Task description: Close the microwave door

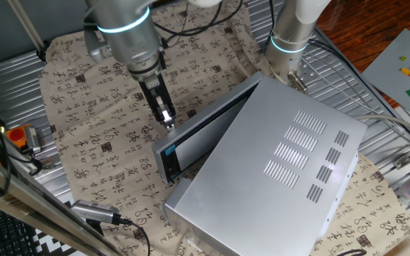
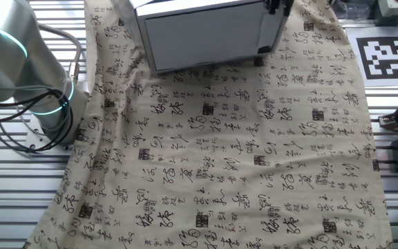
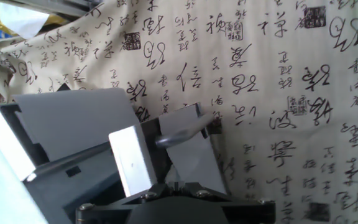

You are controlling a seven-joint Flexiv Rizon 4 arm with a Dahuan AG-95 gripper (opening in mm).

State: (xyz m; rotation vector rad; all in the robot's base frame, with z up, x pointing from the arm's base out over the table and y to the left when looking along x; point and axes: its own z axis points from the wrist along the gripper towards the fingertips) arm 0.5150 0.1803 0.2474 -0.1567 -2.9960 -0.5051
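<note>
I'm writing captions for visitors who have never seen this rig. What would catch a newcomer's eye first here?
First the microwave, a big silver-grey vented box lying at an angle on the tablecloth, which is printed all over with black calligraphy. Next the microwave door, slightly ajar along the box's left side, with the gripper right at its upper edge. The arm's glowing cyan ring, at top left in one fixed view, also stands out.

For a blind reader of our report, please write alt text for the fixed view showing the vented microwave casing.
A silver microwave with vent slots sits on a calligraphy-print cloth, its door almost closed. The robot arm's gripper is at the door's outer face, near its blue-lit end.
</note>
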